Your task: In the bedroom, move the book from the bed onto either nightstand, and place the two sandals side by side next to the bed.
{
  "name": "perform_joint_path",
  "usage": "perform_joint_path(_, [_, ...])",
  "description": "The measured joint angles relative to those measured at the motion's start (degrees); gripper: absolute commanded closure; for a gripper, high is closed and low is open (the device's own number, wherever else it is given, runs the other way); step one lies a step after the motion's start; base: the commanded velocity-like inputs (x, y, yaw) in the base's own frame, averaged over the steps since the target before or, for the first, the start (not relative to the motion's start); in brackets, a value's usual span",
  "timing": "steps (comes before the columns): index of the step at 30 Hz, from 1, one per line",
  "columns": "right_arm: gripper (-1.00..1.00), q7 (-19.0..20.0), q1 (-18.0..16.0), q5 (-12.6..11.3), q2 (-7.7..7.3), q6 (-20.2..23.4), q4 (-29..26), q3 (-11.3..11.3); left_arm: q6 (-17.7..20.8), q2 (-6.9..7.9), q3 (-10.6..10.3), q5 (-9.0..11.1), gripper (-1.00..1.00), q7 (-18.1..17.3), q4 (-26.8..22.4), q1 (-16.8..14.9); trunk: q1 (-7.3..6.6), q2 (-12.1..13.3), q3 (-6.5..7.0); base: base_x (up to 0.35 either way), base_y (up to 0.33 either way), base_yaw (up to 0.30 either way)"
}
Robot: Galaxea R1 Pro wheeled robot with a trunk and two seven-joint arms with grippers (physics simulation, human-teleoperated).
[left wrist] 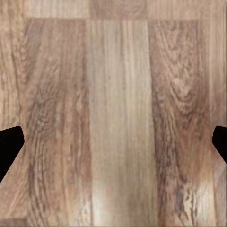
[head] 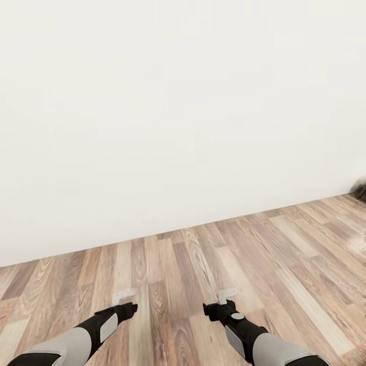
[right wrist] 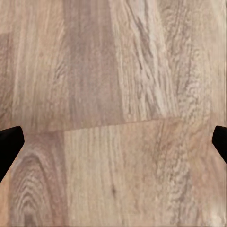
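I face a bare white wall (head: 168, 117) of the bedroom over pale wood-plank floor (head: 213, 254). The book, the bed, the nightstands and the sandals are out of view. My left gripper (head: 125, 301) hangs low over the planks at the lower left. My right gripper (head: 222, 301) hangs at the lower right. In the left wrist view the left gripper (left wrist: 113, 146) has its dark fingertips (left wrist: 9, 144) at the picture's two sides, wide apart, with only floor between them. The right gripper (right wrist: 113, 146) stands the same way, its fingertips (right wrist: 9, 142) far apart over bare planks.
The wall meets the floor along a line that rises from left to right, close ahead of me. A small dark fuzzy object (head: 360, 189) sits at the wall's foot at the far right edge. Open floor stretches to the right.
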Motion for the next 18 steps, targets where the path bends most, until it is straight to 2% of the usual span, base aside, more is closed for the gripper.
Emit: perform_joint_path(18, [-1.0,0.0,0.0,0.0,-0.01,0.0,0.0,0.0,0.0,0.0,0.0,0.0,-1.0,0.0,0.0,0.0,0.0,0.0,0.0,0.331,0.033,-0.272])
